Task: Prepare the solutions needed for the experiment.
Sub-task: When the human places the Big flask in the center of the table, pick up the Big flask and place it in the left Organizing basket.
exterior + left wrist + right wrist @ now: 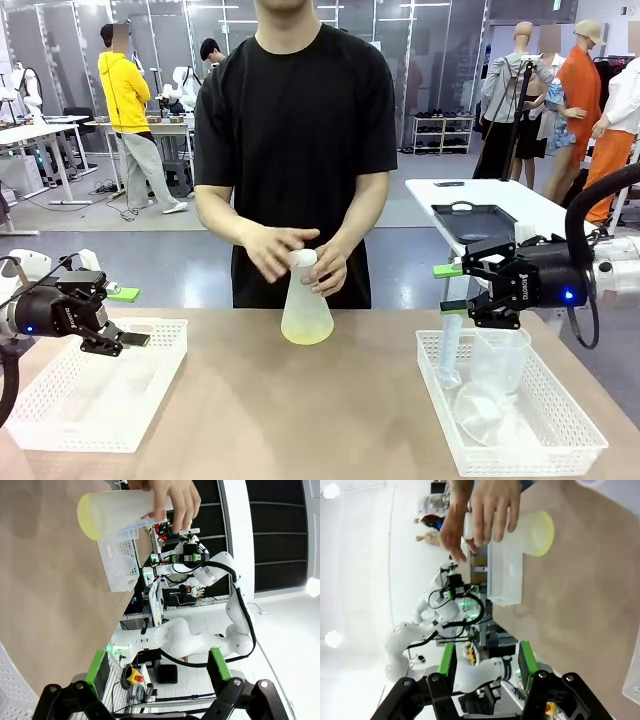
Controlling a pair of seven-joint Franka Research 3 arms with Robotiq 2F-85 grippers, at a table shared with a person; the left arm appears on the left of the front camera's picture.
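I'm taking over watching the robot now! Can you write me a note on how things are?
Left gripper: open, holding nothing, near the left basket.
Right gripper: open, holding nothing, near the right basket.
Conical flask: upright mid-table, the person's hands at its neck, a little pale yellow solution inside.
Graduated cylinder and beaker: in the right basket.
Left to do: likely more mixing.

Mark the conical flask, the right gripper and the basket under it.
conical flask (306, 312), front view, on its frosted cone wall.
right gripper (450, 289), front view, midway between its fingertips.
basket (530, 456), front view, on its near wall.
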